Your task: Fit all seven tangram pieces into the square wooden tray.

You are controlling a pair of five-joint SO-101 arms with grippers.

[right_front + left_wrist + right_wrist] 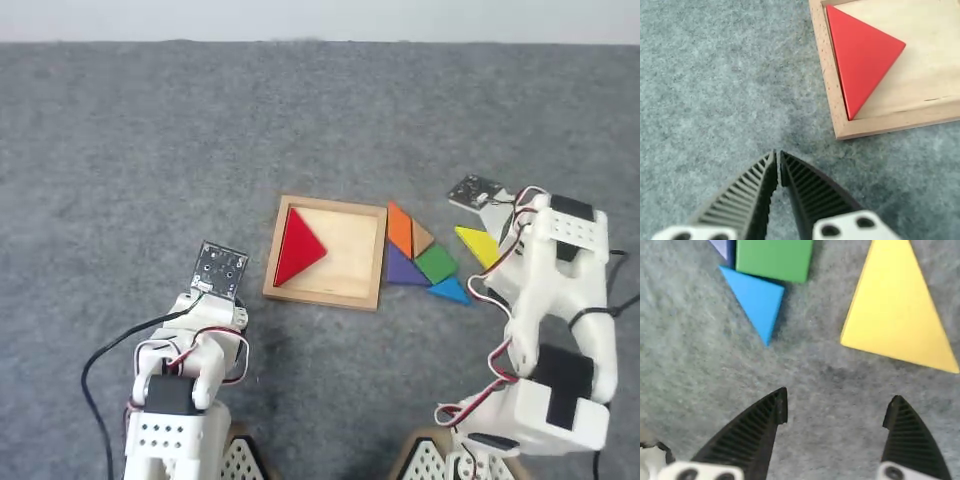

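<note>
- Red triangle [295,247] lies in the wooden tray [325,297], against its left wall.
- Just right of the tray, clustered: orange piece [400,230], tan triangle [422,238], purple triangle [400,270], green square [436,262], blue triangle [449,291].
- Yellow triangle [478,244] lies farther right, apart.

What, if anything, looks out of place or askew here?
Nothing is damaged or spilled. The tray sits slightly rotated on the table, with just the red triangle in it, flat along one wall. The yellow triangle lies apart from the other loose pieces clustered beside the tray.

Tray [320,298]'s right half lies free; red triangle [296,247] fills the left; loose pieces [436,263] crowd its right rim.
</note>
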